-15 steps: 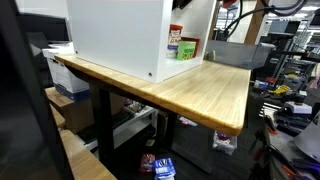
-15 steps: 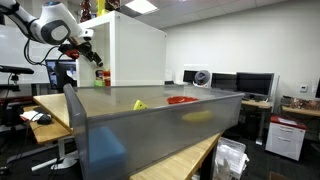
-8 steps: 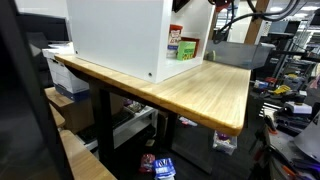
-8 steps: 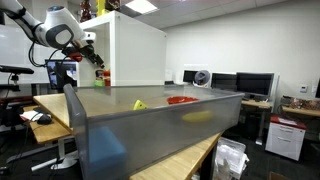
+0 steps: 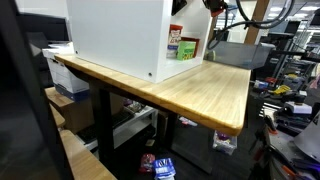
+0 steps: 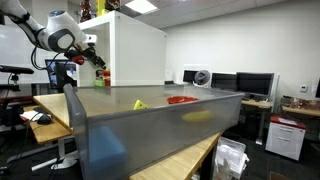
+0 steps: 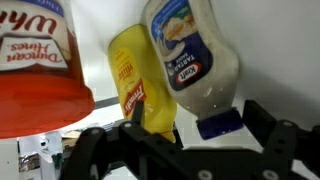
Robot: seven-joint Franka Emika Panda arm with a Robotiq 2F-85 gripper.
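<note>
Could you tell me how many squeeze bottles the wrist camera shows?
2: a yellow mustard bottle in the middle and a white Kraft bottle just right of it; more may hide behind the frosting tub.

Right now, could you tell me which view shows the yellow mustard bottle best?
The wrist view: the mustard bottle stands close up, label visible, above the open gripper. Both exterior views show only small containers in the white cabinet.
</note>
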